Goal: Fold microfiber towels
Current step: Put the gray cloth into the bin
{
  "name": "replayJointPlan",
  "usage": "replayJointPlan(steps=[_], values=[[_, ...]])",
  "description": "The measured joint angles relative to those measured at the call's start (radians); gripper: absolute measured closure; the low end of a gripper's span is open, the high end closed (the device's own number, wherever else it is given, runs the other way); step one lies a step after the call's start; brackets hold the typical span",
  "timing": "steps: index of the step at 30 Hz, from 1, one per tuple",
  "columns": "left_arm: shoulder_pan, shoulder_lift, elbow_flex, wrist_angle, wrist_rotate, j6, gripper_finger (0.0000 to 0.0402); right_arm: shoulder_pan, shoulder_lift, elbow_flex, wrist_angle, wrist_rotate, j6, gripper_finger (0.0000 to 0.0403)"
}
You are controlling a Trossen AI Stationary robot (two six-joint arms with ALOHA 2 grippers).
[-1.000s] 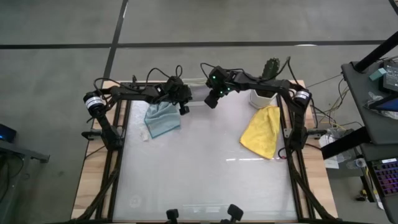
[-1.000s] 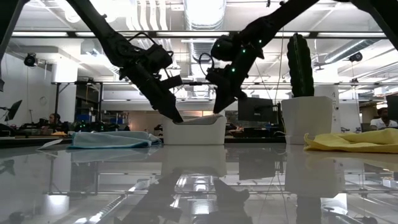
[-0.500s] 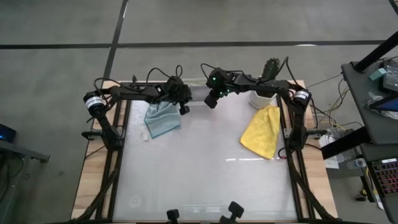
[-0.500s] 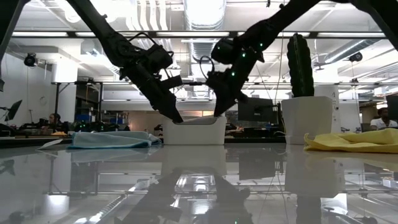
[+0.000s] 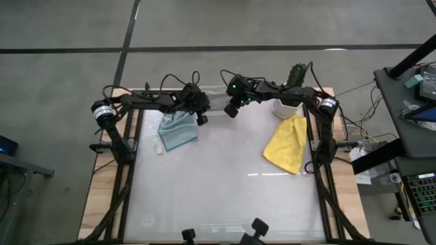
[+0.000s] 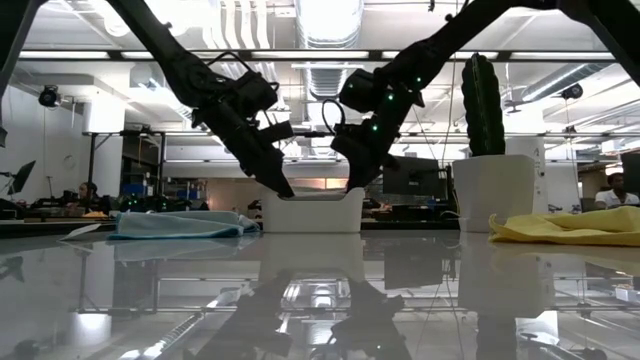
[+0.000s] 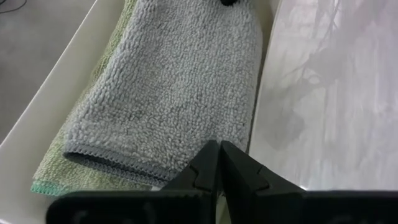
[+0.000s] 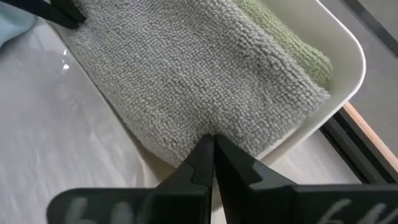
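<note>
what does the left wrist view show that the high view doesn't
Only the left wrist view shows the grey towel lying folded on a sage green towel inside the white tub, with the shut left pincer at the grey towel's edge. Only the high view shows the pale blue-grey towel, the yellow towel and the cactus pot. Both show the white tabletop.

I see a plain grey towel [image 7: 168,81] lying over a sage green towel [image 7: 74,177] with a brighter mint edge, both in a white tub [image 8: 345,56]. On my glossy white table [image 5: 225,177] sit a pale blue-grey towel [image 5: 178,129] and a bright yellow towel [image 5: 287,143], both unpatterned.
</note>
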Motion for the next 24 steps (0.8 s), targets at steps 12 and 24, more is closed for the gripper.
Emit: replayJointPlan(steps=[12,24], values=[[0.003,-0.088,-0.002,-0.005,-0.008,0.009,0.0395,0.000,-0.053,0.000,-0.011,0.000,-0.011,0.0394],[0.027,-0.108,0.001,0.122,-0.034,0.068,0.0395,-0.012,-0.057,0.000,0.042,-0.003,-0.027,0.0394]])
